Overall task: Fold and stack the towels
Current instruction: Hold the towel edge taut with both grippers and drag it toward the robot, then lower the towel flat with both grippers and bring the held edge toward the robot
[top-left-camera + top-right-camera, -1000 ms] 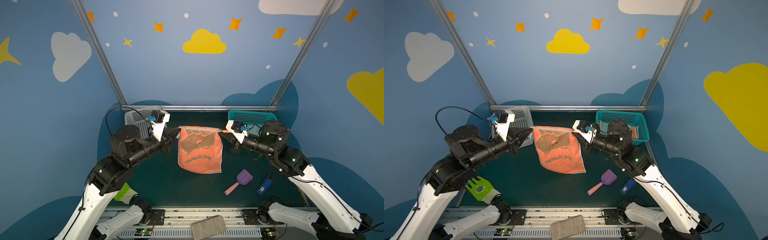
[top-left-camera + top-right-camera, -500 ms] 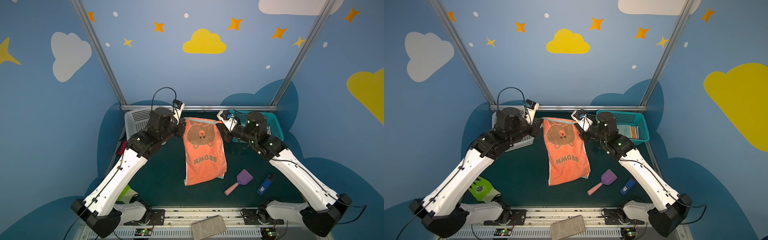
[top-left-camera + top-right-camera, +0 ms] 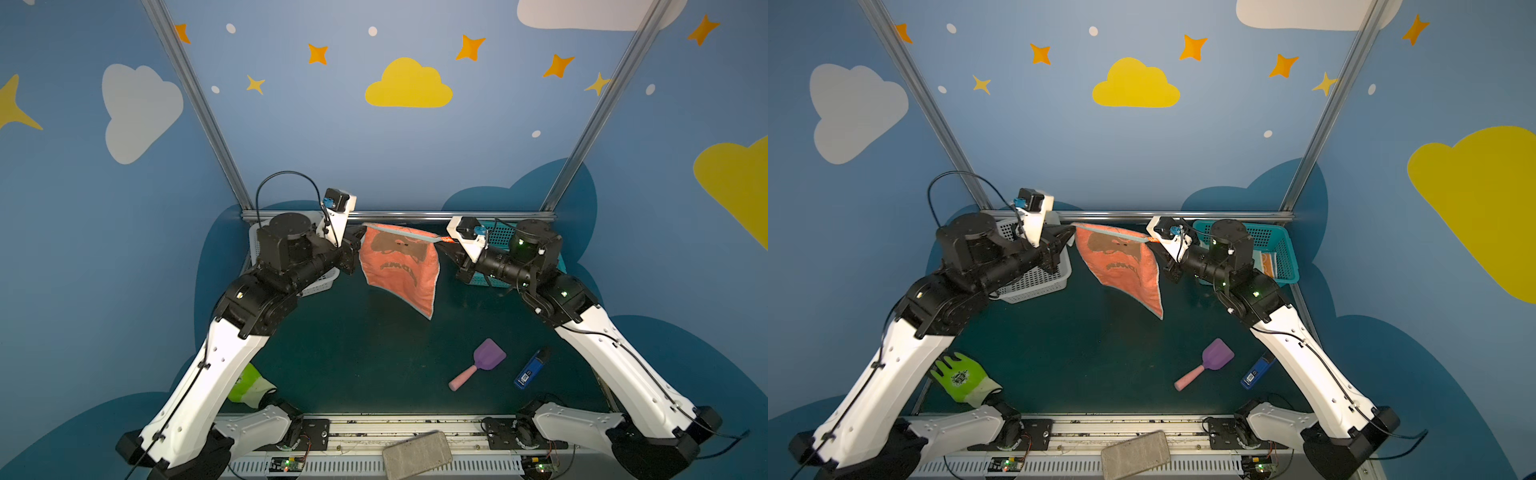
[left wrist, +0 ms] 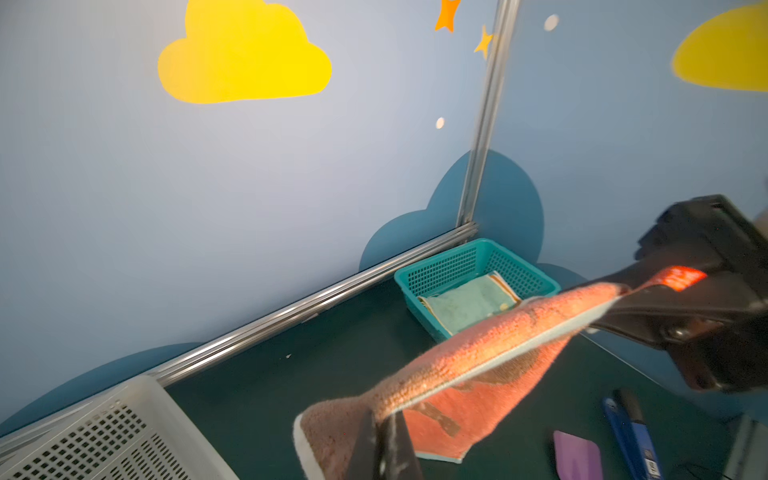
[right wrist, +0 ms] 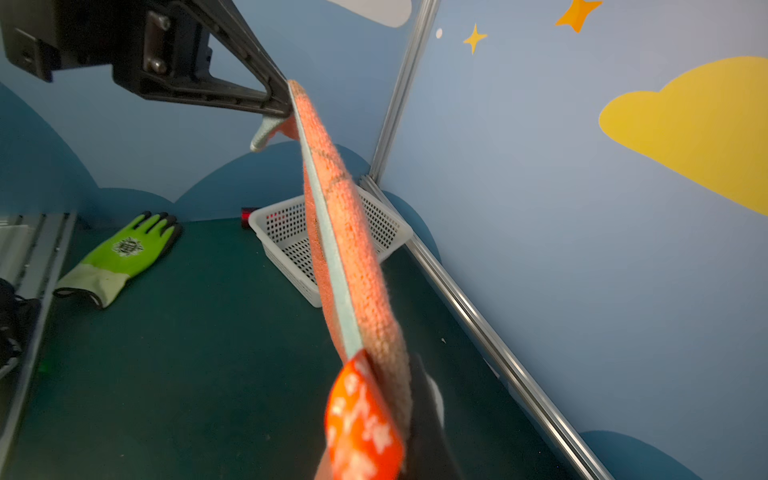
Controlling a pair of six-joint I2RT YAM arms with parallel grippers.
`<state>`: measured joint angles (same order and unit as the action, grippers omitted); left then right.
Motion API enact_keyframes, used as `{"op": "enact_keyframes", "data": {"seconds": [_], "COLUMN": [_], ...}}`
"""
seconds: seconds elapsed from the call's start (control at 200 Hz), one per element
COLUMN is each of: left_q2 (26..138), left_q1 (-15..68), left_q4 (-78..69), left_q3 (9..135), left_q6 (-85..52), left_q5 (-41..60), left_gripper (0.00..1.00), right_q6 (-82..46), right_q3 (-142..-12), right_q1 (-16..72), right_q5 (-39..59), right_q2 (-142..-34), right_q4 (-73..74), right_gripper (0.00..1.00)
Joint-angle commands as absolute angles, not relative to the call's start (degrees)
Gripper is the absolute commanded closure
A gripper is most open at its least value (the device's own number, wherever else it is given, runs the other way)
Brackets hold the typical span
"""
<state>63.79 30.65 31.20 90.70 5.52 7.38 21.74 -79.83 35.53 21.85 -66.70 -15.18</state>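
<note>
While the salmon towel [image 3: 401,270] hangs between and below them, above the worktop [image 3: 353,353], left jaws and right jaws each clamp 1 top corner.

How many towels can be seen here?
2. A salmon towel hangs stretched between the left pincer and right pincer; a folded pale towel lies in the teal basket. More may hide beneath it.
</note>
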Motion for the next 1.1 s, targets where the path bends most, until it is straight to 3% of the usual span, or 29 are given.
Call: {"op": "enact_keyframes", "data": {"seconds": [0.0, 0.335, 0.536, 0.801, 1.096], "left_q2": [59.45, 52.8, 53.99, 61.93, 77.88], "left_q1": [29.97, 29.96, 29.94, 28.98, 20.13], "left_q4": [29.55, 27.59, 28.45, 29.51, 24.96], "left_q3": [88.48, 83.58, 83.75, 81.73, 81.03], "left_q6": [4.12, 0.31, -0.03, 1.08, -0.37], "left_q5": [8.86, 12.84, 7.18, -0.25, -1.31], "left_gripper": [0.96, 0.96, 0.96, 0.96, 0.96], "right_q6": [19.61, 15.92, 15.1, 14.1, 12.91], "right_q3": [-80.09, -78.84, -77.86, -73.03, -75.01], "right_q1": [35.74, 41.8, 41.38, 33.9, 26.69], "right_q5": [25.57, 26.61, 18.1, 17.28, 18.88], "right_q2": [-63.29, -59.46, -61.0, -67.66, -84.55], "right_q4": [-14.65, -13.47, -12.97, -10.0, -4.99], "right_gripper": [1.0, 1.0, 1.0, 1.0, 1.0]}}
